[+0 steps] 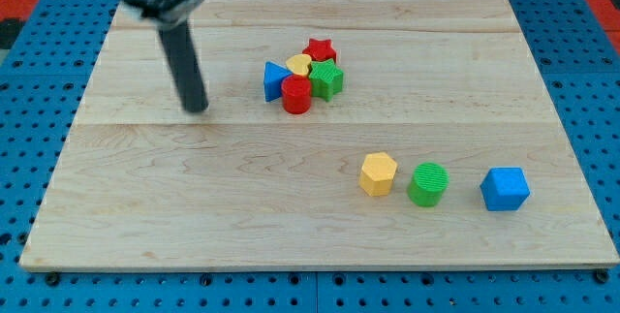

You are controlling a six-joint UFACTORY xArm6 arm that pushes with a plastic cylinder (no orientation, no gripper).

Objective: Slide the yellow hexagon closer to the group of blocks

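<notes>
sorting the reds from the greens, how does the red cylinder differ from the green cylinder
The red cylinder sits packed in the cluster near the view's top, touching the blue triangle and green block. The green cylinder stands apart in the lower row, between the yellow hexagon and the blue block. My tip is nearer the red one. Both stand upright and look similar in size.

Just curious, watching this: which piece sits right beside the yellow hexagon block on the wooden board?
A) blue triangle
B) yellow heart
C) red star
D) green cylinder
D: the green cylinder block lies just to the view's right of the yellow hexagon block; the others cluster higher up.
</notes>
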